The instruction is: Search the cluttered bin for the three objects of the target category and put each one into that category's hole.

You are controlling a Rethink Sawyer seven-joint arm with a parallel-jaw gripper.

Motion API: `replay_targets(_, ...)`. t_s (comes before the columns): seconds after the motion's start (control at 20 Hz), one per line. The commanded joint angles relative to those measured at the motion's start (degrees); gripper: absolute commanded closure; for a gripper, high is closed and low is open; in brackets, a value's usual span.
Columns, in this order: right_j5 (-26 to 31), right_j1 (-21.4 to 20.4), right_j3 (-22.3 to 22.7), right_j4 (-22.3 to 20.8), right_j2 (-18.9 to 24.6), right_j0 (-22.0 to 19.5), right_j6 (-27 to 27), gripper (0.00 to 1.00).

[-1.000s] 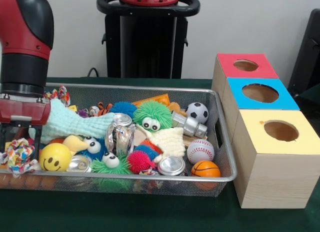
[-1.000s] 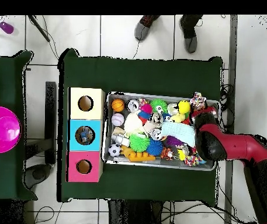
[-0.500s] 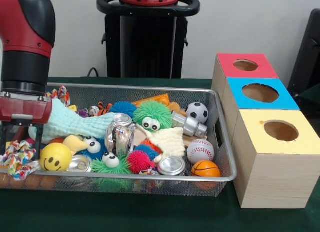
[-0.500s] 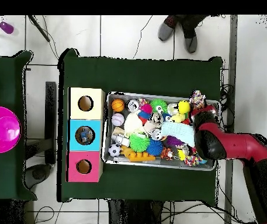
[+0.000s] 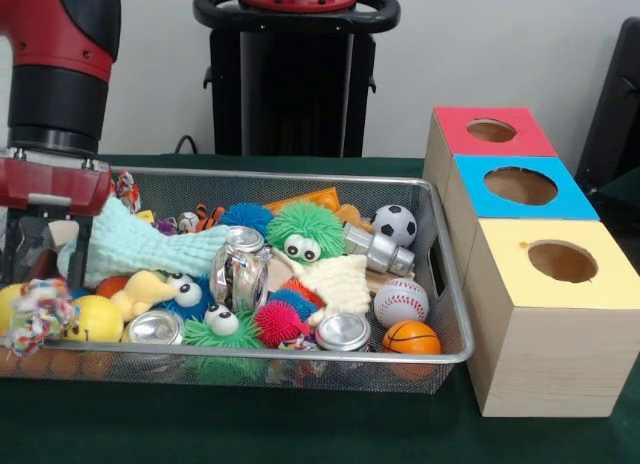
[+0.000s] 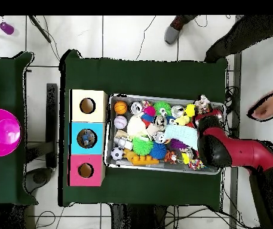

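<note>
Toys crowd the wire bin point(image 5: 440, 284) all around the gripper point(image 5: 45, 259): mint cloth point(image 5: 140, 244) beside it, rope toy point(image 5: 35, 314) below. Bare tabletop point(image 5: 300, 424) lies beyond the rim.

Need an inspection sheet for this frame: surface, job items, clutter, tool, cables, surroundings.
Surface: green table cover under everything.
Job's things: wire mesh bin full of toys; red box, blue box and yellow box in a row beside it, each with a round hole on top.
Clutter: soccer ball, baseball, basketball, green fuzzy toy, mint cloth, crushed cans, rope toy at the bin's end.
Tool: tool low at the bin's end by the rope toy; it is open.
Cables: cables on the floor beside the table.
Surroundings: pink bowl on a side table; a person's hand and shoe at the overhead edge.
</note>
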Motion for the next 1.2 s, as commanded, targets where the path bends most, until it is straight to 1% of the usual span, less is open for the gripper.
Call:
replay_targets(0.05,0.82,-8.00,11.29,4.70,-4.39,0.39,13.47,0.00)
replay_targets(0.2,6.37,-10.99,13.12,7.53,-4.61,0.51,11.74,0.00)
replay_targets(0.3,8.23,-11.68,13.23,9.01,-5.38,1.30,11.12,0.00)
replay_targets(0.4,9.09,-11.28,12.39,10.35,-6.68,2.69,11.16,0.00)
replay_targets(0.55,8.91,-9.63,10.33,11.54,-9.26,5.30,11.40,0.00)
replay_targets(0.75,5.40,-6.72,7.77,12.22,-12.81,8.74,12.01,0.00)
replay_targets(0.85,5.30,-5.67,6.80,12.81,-14.14,10.02,11.74,0.00)
replay_targets(0.95,5.14,-5.30,6.86,13.57,-14.68,10.21,11.65,0.00)
replay_targets(1.05,3.97,-5.68,7.91,13.69,-15.01,9.75,11.19,0.00)
replay_targets(1.15,2.62,-6.68,9.56,13.69,-16.18,9.83,11.56,0.00)
replay_targets(1.2,2.09,-8.11,11.14,13.78,-16.93,9.88,11.99,0.00)
